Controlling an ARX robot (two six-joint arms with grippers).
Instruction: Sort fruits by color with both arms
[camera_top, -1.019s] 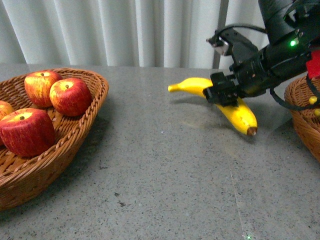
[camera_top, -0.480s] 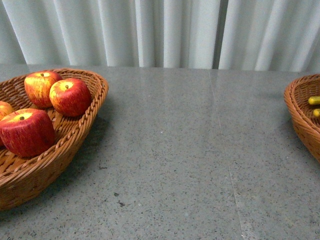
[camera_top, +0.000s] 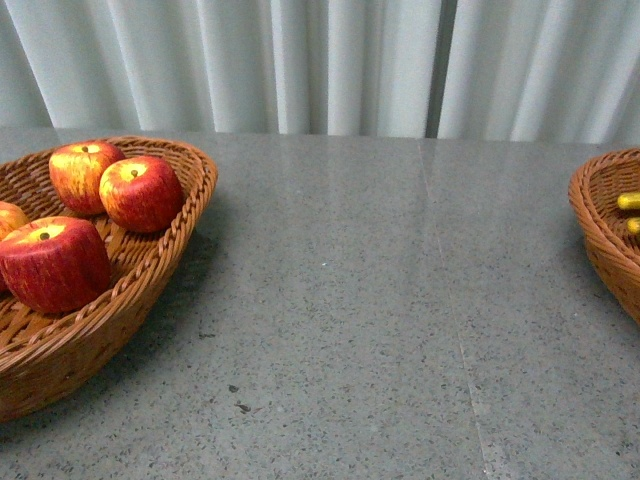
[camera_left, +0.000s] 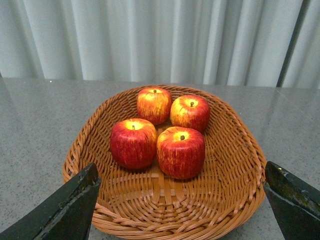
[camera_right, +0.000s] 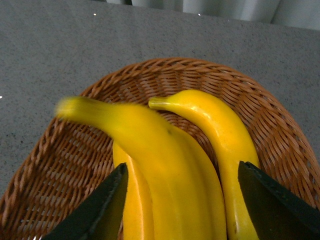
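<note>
The right gripper, fingers spread, has a blurred banana between them above the basket; dropped carelessly, it might roll over the rim. The left fingers hang released.

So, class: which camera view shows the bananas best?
The right wrist view: three bananas fill the frame, lying in their basket. The front view catches only yellow tips at its edge; the left wrist view shows none.

Left claw spread wide, right claw about half open
</note>
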